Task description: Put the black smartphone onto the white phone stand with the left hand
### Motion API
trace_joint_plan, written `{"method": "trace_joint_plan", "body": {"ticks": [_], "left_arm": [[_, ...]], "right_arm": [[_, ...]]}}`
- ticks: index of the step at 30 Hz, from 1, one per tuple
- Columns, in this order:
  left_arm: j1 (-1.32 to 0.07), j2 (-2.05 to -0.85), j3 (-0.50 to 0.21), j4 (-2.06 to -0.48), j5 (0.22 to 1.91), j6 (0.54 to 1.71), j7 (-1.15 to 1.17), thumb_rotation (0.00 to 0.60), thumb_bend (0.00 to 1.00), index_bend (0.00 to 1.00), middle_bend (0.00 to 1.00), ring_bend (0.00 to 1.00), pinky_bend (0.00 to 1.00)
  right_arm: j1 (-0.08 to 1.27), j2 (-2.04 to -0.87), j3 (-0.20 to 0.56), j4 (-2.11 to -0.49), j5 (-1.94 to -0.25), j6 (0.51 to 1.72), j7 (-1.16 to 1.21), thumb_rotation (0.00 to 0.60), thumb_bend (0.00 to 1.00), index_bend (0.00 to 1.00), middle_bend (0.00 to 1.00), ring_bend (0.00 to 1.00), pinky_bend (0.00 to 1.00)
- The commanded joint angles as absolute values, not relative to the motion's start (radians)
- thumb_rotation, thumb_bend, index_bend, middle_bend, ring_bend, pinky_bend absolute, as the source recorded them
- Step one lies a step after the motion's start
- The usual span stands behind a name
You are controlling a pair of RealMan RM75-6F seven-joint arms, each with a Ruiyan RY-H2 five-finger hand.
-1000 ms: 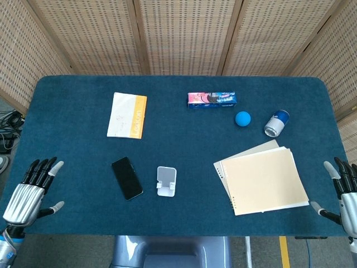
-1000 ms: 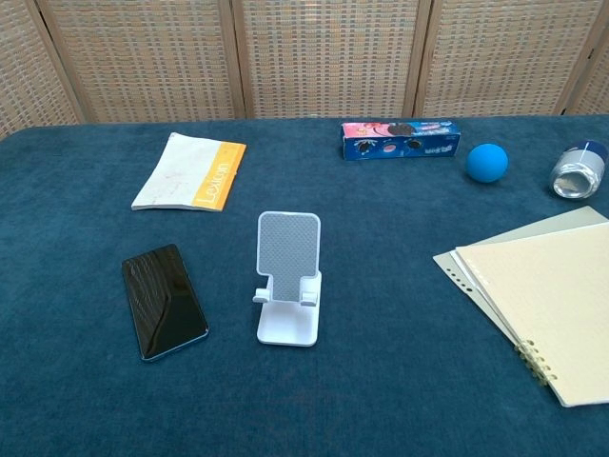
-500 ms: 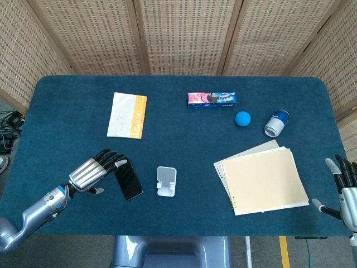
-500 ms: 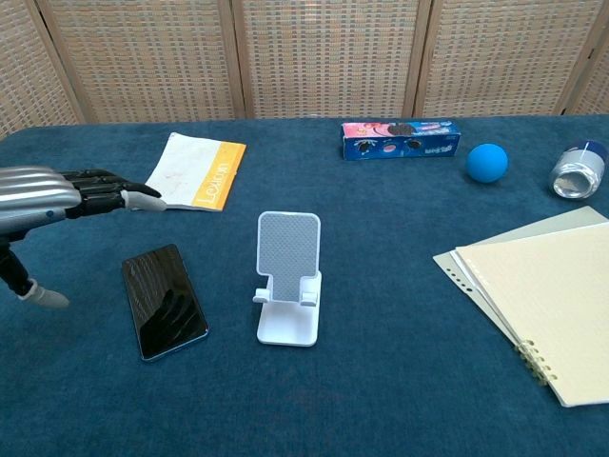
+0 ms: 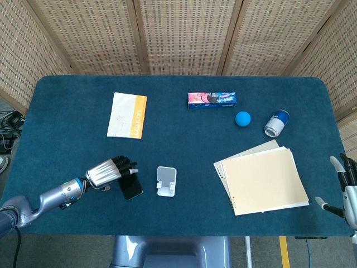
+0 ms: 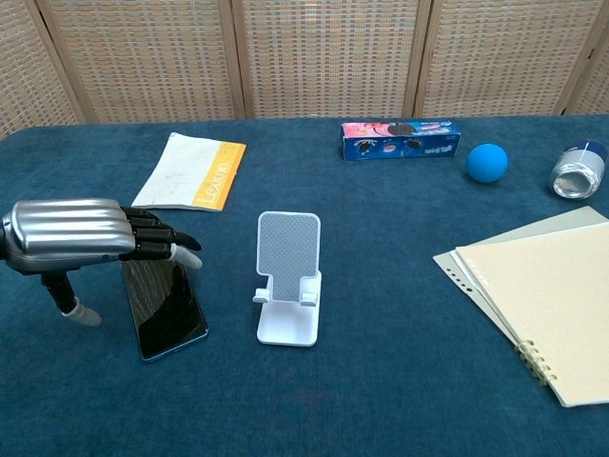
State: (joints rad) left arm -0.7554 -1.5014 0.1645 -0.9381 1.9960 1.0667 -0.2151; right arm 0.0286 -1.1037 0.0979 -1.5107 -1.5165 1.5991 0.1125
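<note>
The black smartphone [image 5: 133, 188] [image 6: 168, 307] lies flat, screen up, on the blue table cloth, just left of the white phone stand [image 5: 166, 181] [image 6: 288, 278]. The stand is upright and holds nothing. My left hand [image 5: 112, 170] [image 6: 84, 233] hovers palm down over the phone's far end, its fingers [image 6: 157, 238] stretched toward the stand and its thumb hanging down at the left. It holds nothing. My right hand [image 5: 348, 186] shows only at the lower right edge of the head view, fingers apart, holding nothing.
A white and orange booklet [image 5: 127, 115] [image 6: 191, 171] lies behind the phone. A snack box [image 5: 211, 100], a blue ball [image 5: 242, 118] and a tipped can [image 5: 276, 123] sit at the back right. A spiral notebook [image 5: 262, 178] on loose sheets lies right of the stand.
My left hand has come in from the left table edge and now reaches over the phone's far end. The right hand has slid a little further out of view. The phone has not moved.
</note>
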Motion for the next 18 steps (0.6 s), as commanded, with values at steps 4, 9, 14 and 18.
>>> {"method": "trace_joint_plan", "body": {"ticks": [4, 9, 14, 18], "left_arm": [[-0.774, -1.527, 0.183, -0.916, 1.989, 1.083, -0.242, 0.600, 0.02, 0.18, 0.17, 0.22, 0.22], [-0.816, -1.523, 0.191, -0.927, 1.982, 1.051, -0.241, 0.600, 0.04, 0.20, 0.19, 0.25, 0.24], [-0.840, -1.517, 0.197, -0.944, 1.978, 1.030, -0.229, 0.600, 0.04, 0.22, 0.21, 0.26, 0.24], [-0.861, -1.515, 0.205, -0.953, 1.979, 1.009, -0.213, 0.600, 0.04, 0.24, 0.22, 0.27, 0.24]], "right_arm": [[0.030, -1.106, 0.100, -1.511, -1.513, 1.595, 0.106, 0.600, 0.00, 0.00, 0.00, 0.00, 0.00], [0.029, -1.105, 0.102, -1.510, -1.504, 1.589, 0.107, 0.600, 0.00, 0.00, 0.00, 0.00, 0.00], [0.029, -1.104, 0.103, -1.509, -1.501, 1.585, 0.108, 0.600, 0.00, 0.00, 0.00, 0.00, 0.00], [0.029, -1.104, 0.104, -1.509, -1.498, 1.584, 0.107, 0.600, 0.00, 0.00, 0.00, 0.00, 0.00]]}}
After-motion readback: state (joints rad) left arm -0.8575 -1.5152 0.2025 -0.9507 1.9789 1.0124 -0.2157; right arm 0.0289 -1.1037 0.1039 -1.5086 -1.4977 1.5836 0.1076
